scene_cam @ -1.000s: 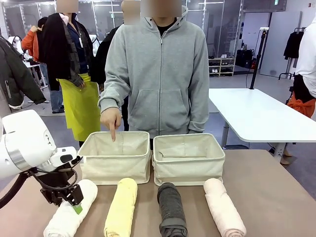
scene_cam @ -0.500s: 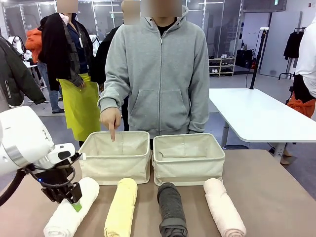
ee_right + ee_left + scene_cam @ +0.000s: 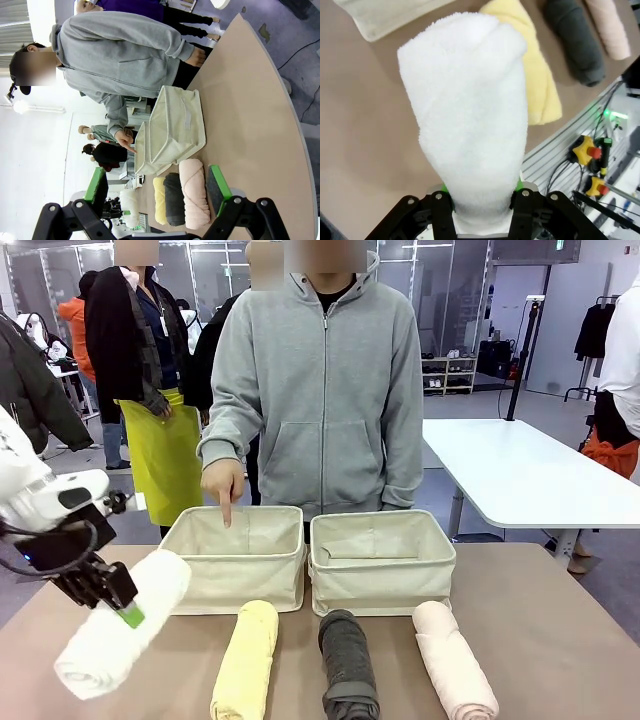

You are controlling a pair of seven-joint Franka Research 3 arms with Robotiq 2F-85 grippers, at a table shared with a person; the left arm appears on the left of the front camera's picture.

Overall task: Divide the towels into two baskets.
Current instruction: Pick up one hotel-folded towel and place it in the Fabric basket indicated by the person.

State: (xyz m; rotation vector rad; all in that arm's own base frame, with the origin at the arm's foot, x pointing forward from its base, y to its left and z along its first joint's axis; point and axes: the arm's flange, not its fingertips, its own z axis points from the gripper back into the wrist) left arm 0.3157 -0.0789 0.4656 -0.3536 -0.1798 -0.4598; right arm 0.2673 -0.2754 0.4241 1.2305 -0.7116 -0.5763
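My left gripper (image 3: 125, 612) is shut on the white towel (image 3: 125, 625) and holds it tilted in the air above the table's left end. The left wrist view shows that towel (image 3: 470, 115) rising from between the gripper's (image 3: 481, 192) green pads. The yellow towel (image 3: 245, 660), grey towel (image 3: 347, 660) and pink towel (image 3: 452, 655) lie side by side on the table. Behind them stand the two cream baskets (image 3: 235, 565) (image 3: 382, 570), both empty. My right gripper (image 3: 157, 169) is open, high above the table's right side.
A person in a grey hoodie stands behind the baskets, with one hand (image 3: 225, 485) pointing a finger down into the left basket. A white table (image 3: 530, 470) stands at the back right. Emergency-stop buttons (image 3: 590, 150) sit below the table's near edge.
My left gripper has shut on the white towel and raised it off the table, up and to the left. The other towels, the baskets and the pointing hand have not moved.
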